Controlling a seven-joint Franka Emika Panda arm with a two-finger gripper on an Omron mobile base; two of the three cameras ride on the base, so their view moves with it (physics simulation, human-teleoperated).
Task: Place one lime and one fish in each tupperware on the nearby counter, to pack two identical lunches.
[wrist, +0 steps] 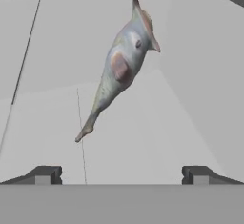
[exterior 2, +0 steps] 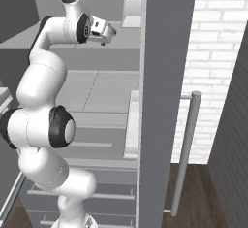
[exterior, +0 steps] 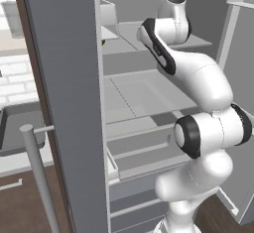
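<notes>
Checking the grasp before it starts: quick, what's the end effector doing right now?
End effector: open, holding nothing; the silvery grey fish with pointed fins lies ahead of it on a pale grey surface, untouched.

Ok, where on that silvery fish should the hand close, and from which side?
Probably across the thick mid-body of the fish, near the reddish patch. It lies flat on the grey shelf, thin tail toward the hand. Come straight on as the open hand now faces, turned so the fingers span its width.

Fridge door (exterior: 69, 103): tall grey panel, standing open, long grey bar handle (exterior 2: 184, 149).
Fridge interior (exterior: 144, 98): pale grey shelves, drawers below.
Wall (exterior 2: 213, 52): white brick.
Floor (exterior 2: 193, 193): dark brown wood planks.
Light: even, soft.
</notes>
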